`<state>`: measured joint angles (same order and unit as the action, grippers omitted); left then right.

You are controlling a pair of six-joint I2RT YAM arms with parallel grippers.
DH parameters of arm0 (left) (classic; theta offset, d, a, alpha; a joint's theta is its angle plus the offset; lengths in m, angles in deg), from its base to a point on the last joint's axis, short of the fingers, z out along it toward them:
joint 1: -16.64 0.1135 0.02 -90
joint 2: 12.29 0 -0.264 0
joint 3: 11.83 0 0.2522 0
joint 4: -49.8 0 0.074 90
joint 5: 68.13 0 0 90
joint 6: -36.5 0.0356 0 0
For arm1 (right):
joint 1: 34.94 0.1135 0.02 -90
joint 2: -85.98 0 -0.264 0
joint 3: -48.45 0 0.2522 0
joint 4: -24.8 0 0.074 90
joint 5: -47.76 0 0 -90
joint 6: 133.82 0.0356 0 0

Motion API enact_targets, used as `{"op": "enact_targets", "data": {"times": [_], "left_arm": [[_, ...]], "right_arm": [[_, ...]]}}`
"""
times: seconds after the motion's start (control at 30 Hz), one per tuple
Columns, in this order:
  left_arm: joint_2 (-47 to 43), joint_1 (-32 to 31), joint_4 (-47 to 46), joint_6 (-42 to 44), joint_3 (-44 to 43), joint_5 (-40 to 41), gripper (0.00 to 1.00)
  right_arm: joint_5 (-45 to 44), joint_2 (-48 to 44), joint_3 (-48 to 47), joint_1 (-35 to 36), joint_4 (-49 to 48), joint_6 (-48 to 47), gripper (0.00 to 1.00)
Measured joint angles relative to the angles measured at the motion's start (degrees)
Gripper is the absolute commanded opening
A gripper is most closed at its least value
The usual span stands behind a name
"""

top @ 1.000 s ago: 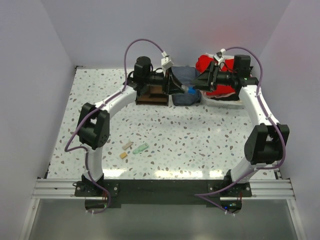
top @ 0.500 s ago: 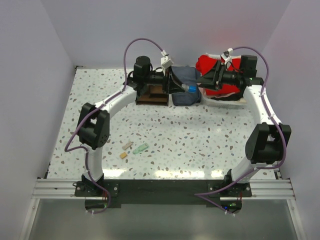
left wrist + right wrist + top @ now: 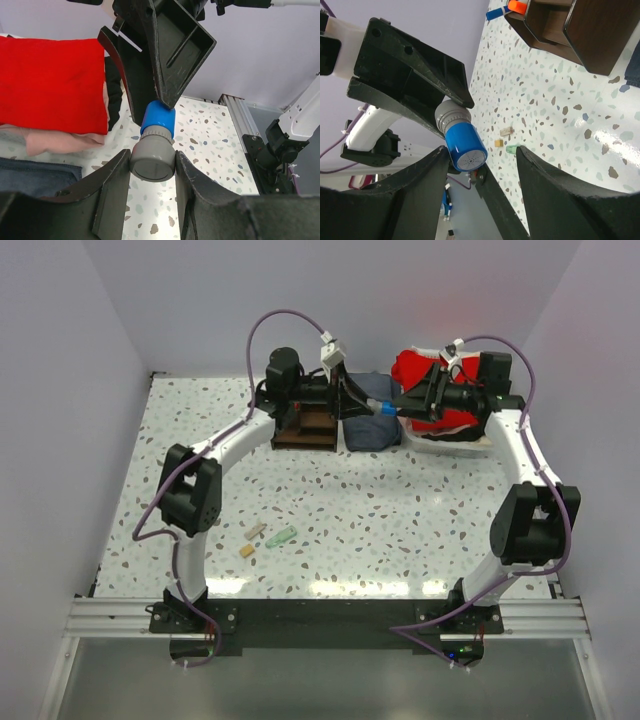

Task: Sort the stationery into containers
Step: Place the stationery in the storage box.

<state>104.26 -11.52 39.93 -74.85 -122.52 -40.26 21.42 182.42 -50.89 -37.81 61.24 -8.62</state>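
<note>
A thick glue stick, grey at one end and blue at the other, hangs in mid-air between two robot hands at the far side of the desk [image 3: 400, 510], in what looks like a hand-over. The left hand [image 3: 151, 157] is clamped on the grey end, leaving the blue end free. The right hand [image 3: 481, 150] faces it with its fingers apart on either side of the blue end; whether they touch it cannot be told. The dark brown wooden desk organizer [image 3: 305, 427], with its open compartments, sits just below and behind the left hand, so the glue stick is held close to where it probably belongs. A folded red cloth [image 3: 50, 80] lies just beyond the meeting point, under the right hand. Well back from both hands, near the arm bases, two small tan blocks [image 3: 256, 531] and a pale green piece [image 3: 281, 537] lie unsorted.
</note>
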Motion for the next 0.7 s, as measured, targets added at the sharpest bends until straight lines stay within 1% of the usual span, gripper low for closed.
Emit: {"op": "enact_targets", "data": {"times": [0.07,0.23,0.33,0.43,0.47,0.53,0.57,0.63,0.67,0.7], "left_arm": [[0.2,0.0,-0.8,-0.7,0.0,-0.2,0.00],[1.0,-0.2,-2.4,-2.1,0.0,-0.3,0.00],[1.3,-0.5,-3.0,-2.4,0.0,-0.3,0.00],[1.6,-0.7,-3.5,-3.1,0.0,-0.4,0.00],[1.7,-0.7,-3.5,-3.2,0.0,-0.4,0.00],[2.0,-0.7,-3.5,-3.2,0.0,-0.5,0.00],[2.1,-0.7,-3.6,-3.3,0.0,-0.5,0.00],[2.3,-0.7,-3.6,-3.4,0.0,-0.6,0.00],[2.5,-0.7,-3.8,-3.6,0.0,-0.7,0.00],[2.5,-0.7,-3.8,-3.6,0.0,-0.7,0.00]], "right_arm": [[0.1,0.0,0.2,0.2,-0.1,0.2,0.54],[0.4,0.0,0.4,0.6,-0.7,0.8,0.52],[0.4,0.0,0.6,0.9,-1.2,1.3,0.49],[0.7,0.3,0.7,1.2,-1.8,2.0,0.42],[0.7,0.5,0.7,1.3,-2.0,2.2,0.37],[0.9,0.7,0.7,1.3,-2.4,2.4,0.32],[1.0,0.8,0.8,1.3,-2.6,2.6,0.25],[1.3,0.8,0.8,1.2,-2.9,2.8,0.19],[1.4,0.8,0.8,1.2,-3.1,2.9,0.14],[1.5,0.8,0.8,1.2,-3.3,2.8,0.12]]}}
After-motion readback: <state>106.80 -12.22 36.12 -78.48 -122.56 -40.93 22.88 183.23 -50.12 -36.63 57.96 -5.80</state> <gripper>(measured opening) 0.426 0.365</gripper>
